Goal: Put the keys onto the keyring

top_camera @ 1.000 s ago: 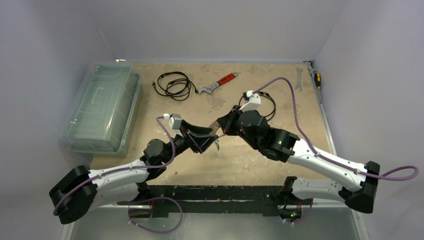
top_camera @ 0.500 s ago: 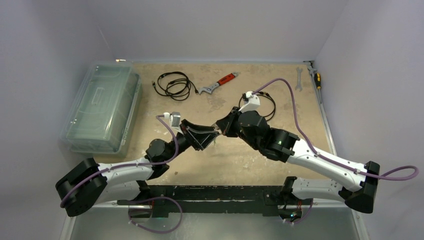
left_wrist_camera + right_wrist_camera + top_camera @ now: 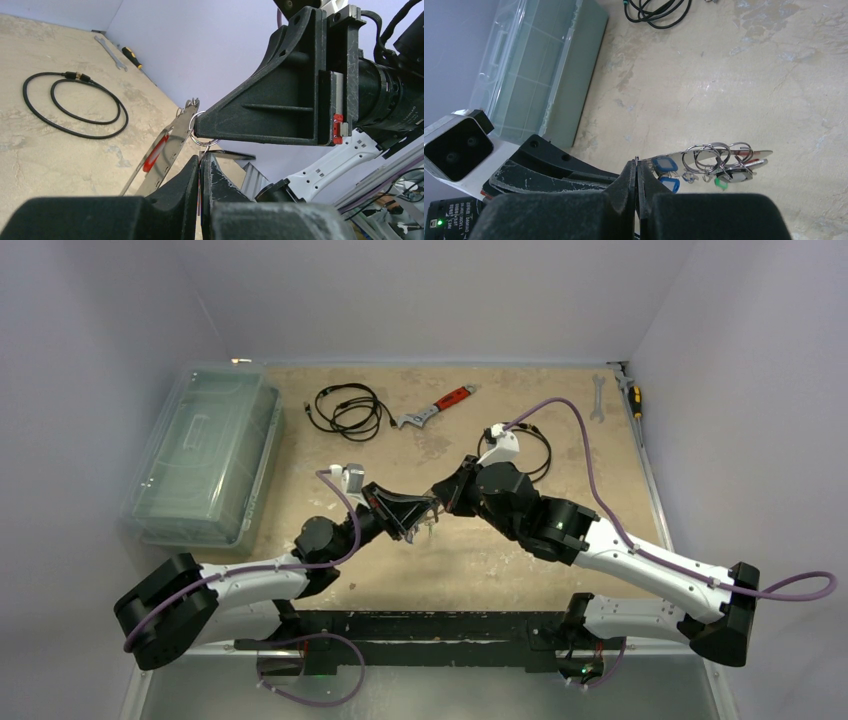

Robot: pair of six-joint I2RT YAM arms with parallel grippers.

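Both arms meet above the middle of the table. My right gripper (image 3: 636, 165) is shut on one end of the keyring (image 3: 704, 152), a flat shiny metal band held out in the air. Several silver split rings (image 3: 716, 150) hang on it, along with keys bearing blue tags (image 3: 664, 164) and a green tag (image 3: 721, 185). My left gripper (image 3: 201, 162) is shut on a thin flat key that hangs from a small silver ring (image 3: 205, 140) just under the right gripper's finger (image 3: 280, 110). From above, the left gripper (image 3: 425, 516) and right gripper (image 3: 442, 498) nearly touch.
A clear plastic box (image 3: 205, 455) stands at the left. A black coiled cable (image 3: 345, 410) and a red-handled wrench (image 3: 437, 407) lie at the back. Another cable loop (image 3: 75, 105) lies under the right arm. A spanner (image 3: 598, 398) and a screwdriver (image 3: 633, 395) lie far right.
My left gripper has barely moved, and its jaws have gone from open to shut on a key. The right arm has barely moved.
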